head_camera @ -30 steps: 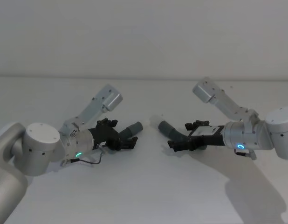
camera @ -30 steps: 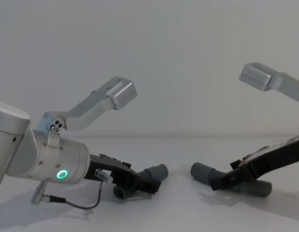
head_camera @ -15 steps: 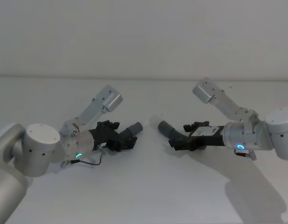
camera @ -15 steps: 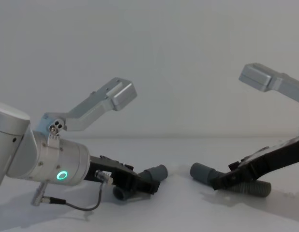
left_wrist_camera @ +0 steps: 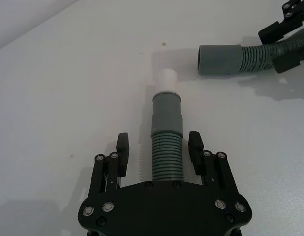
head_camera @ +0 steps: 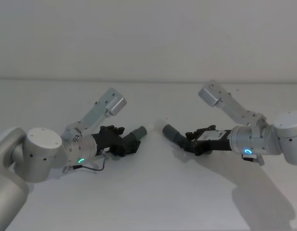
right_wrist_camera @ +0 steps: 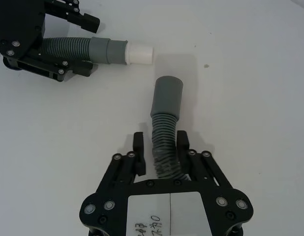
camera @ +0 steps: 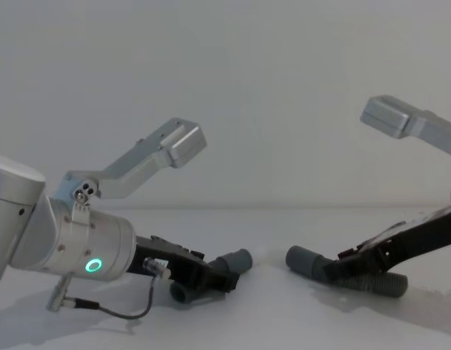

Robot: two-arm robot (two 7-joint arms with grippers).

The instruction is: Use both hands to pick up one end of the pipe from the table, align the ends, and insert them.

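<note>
Across the white table (head_camera: pixel 148 202), the right arm has changed most: at 3 o'clock my right gripper (right_wrist_camera: pixel 160 142) has drawn in around the longer hose piece (right_wrist_camera: pixel 163 135), not yet clamped. At 9 o'clock my left gripper (left_wrist_camera: pixel 159 142) straddles the short hose piece (left_wrist_camera: pixel 167 157), gaps either side. Both pieces rest on the table, the left cuff (head_camera: pixel 140 130) and right cuff (head_camera: pixel 168 130) apart. I judge grasping is imminent.

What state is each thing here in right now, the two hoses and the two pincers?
Left hose piece: lying on the table, not joined.
Right hose piece: lying there too, cuff apart from the other's.
Left pincer: open, straddling the left hose piece.
Right pincer: open, straddling the right hose piece.
</note>
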